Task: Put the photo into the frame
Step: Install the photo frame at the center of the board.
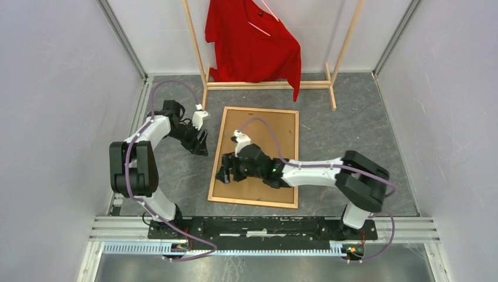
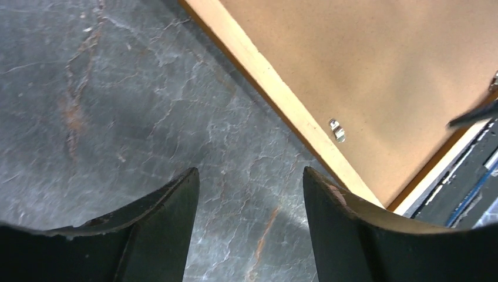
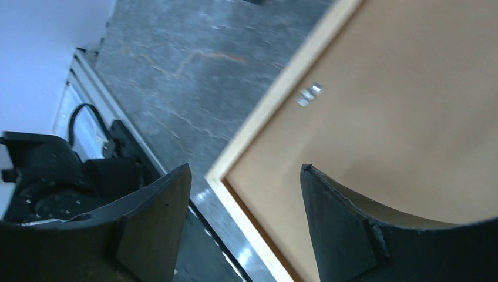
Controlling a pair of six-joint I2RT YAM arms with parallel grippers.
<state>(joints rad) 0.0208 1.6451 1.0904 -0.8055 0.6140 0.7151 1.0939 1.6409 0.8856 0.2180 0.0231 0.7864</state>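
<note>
The frame (image 1: 258,109) of orange-brown wood lies flat on the grey table, back side up, with a plain brown backing board (image 1: 264,132) filling it. The photo is not in view. My left gripper (image 1: 202,144) is open and empty, low over the bare table just left of the frame's left rail (image 2: 276,97). My right gripper (image 1: 226,173) is open and empty, above the frame's left side near its near-left corner (image 3: 276,100). A small metal clip (image 2: 336,130) sits on the board by the left rail and also shows in the right wrist view (image 3: 308,94).
A pale wooden clothes rack (image 1: 267,85) with a red shirt (image 1: 252,41) stands at the back, just beyond the frame. Grey walls close in both sides. The black mounting rail (image 1: 264,226) runs along the near edge.
</note>
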